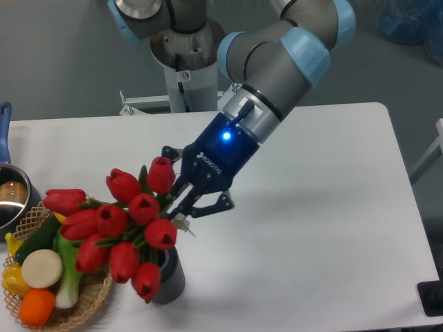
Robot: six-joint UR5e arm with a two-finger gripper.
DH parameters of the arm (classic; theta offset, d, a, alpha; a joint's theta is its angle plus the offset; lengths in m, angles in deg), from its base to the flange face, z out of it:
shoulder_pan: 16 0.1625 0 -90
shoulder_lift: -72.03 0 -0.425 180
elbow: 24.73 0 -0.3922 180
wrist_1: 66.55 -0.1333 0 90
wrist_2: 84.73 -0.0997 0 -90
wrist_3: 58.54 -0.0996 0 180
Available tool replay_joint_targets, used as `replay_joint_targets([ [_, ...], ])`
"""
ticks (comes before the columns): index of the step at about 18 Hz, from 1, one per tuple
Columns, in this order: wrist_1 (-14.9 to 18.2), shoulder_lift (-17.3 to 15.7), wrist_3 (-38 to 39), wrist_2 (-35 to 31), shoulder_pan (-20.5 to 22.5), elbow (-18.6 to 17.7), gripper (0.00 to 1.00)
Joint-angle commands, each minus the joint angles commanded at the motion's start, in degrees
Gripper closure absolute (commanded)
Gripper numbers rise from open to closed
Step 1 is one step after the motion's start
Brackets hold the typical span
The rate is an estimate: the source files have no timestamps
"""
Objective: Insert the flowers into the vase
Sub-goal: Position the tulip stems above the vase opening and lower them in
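Just left of the pincer [178, 207], flowers [128, 225] are held above the vase [171, 279].

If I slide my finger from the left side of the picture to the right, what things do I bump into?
Metal pot → basket of vegetables → red flowers → dark vase → gripper → bare white table.

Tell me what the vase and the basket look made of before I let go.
The vase: dark grey, matte, ribbed wall, probably plastic or ceramic; I cannot tell which. The basket: woven tan wicker or straw, with an open weave at the rim. The flowers look artificial, with uniform glossy red heads.
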Motion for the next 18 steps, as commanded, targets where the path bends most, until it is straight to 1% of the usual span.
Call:
replay_joint_targets([
  [2,-0.09,0.71,-0.96,1.49,-0.27,0.17,0.83],
  [5,-0.09,1.85,-4.38,3.87,-0.44,0.26,0.83],
  [9,-0.09,3.34,-10.36,11.15,0.08,0.26,0.83],
  [12,0.0,3.96,-14.05,12.75,0.26,0.0,0.83],
  [14,-0.09,4.14,-16.16,13.71,0.26,-1.4,0.83],
  [16,-0.09,4.05,-20.11,16.78,0.96,-3.33,0.83],
  [18,0.0,3.96,-21.71,17.76,1.4,-3.87,0.83],
])
